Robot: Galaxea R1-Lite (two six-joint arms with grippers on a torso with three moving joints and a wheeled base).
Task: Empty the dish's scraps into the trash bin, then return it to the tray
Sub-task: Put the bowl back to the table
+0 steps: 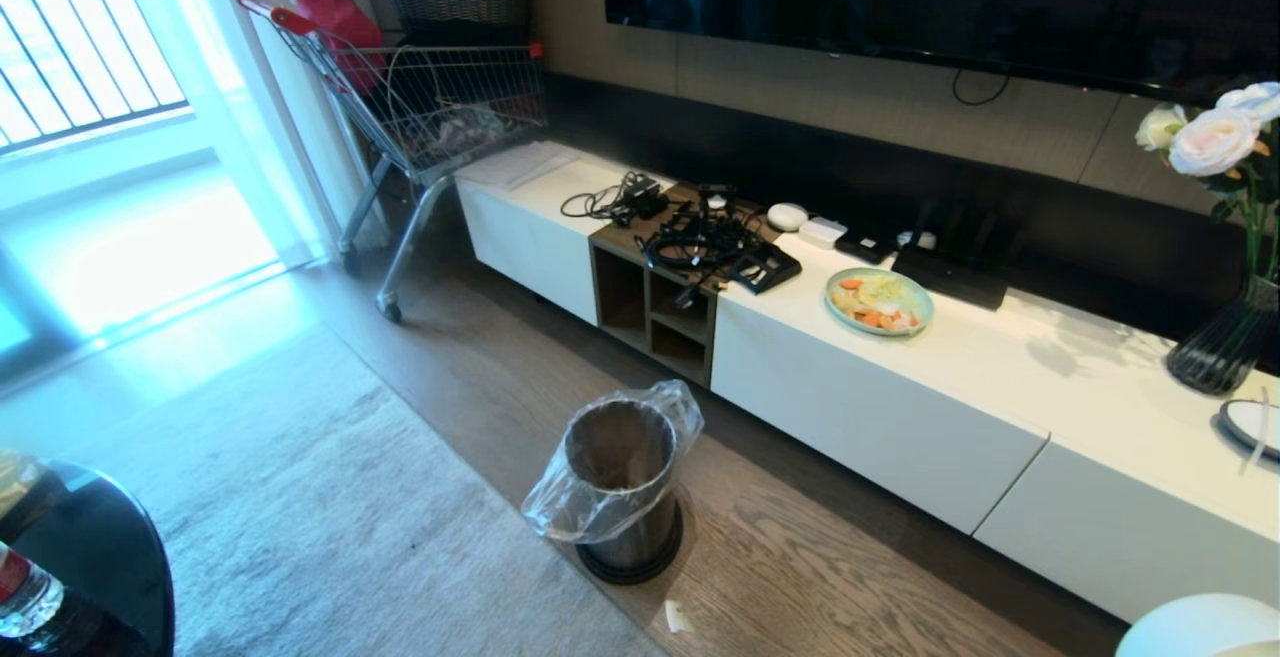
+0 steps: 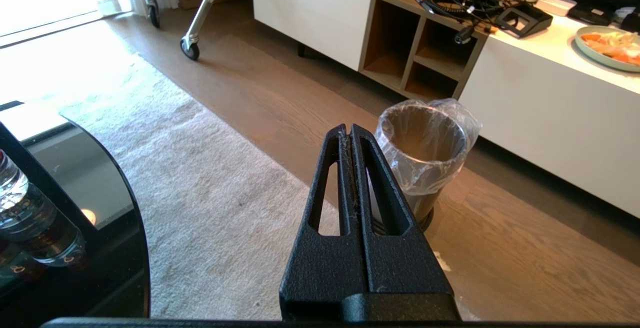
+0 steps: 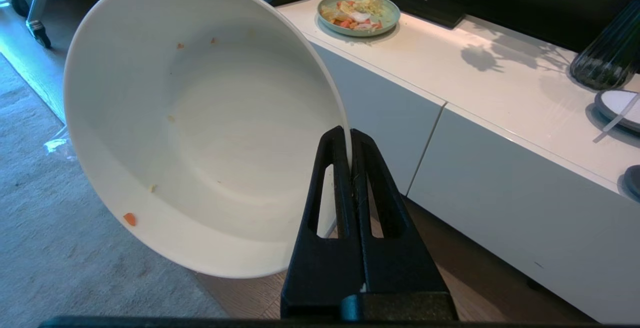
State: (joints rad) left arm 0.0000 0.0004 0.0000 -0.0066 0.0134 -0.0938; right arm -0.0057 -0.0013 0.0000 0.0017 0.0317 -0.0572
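Note:
My right gripper (image 3: 348, 136) is shut on the rim of the dish (image 3: 200, 133), a glossy cream-white bowl held tilted on its side. Only a few tiny scraps cling inside it, such as an orange bit (image 3: 129, 218). In the head view just the dish's edge (image 1: 1200, 627) shows at the bottom right corner. The steel trash bin (image 1: 620, 477) with its clear liner stands on the wood floor before the cabinet. My left gripper (image 2: 348, 131) is shut and empty, hanging in the air short of the trash bin (image 2: 425, 158). The tray is out of view.
A long white cabinet (image 1: 1000, 407) carries a pale green plate of food (image 1: 879, 301), a tangle of cables (image 1: 700, 237) and a dark vase (image 1: 1225, 337). A shopping cart (image 1: 440, 107) stands far left. A black round table (image 1: 90, 557) with a bottle (image 1: 25, 597) is near left, beside a rug (image 1: 300, 497).

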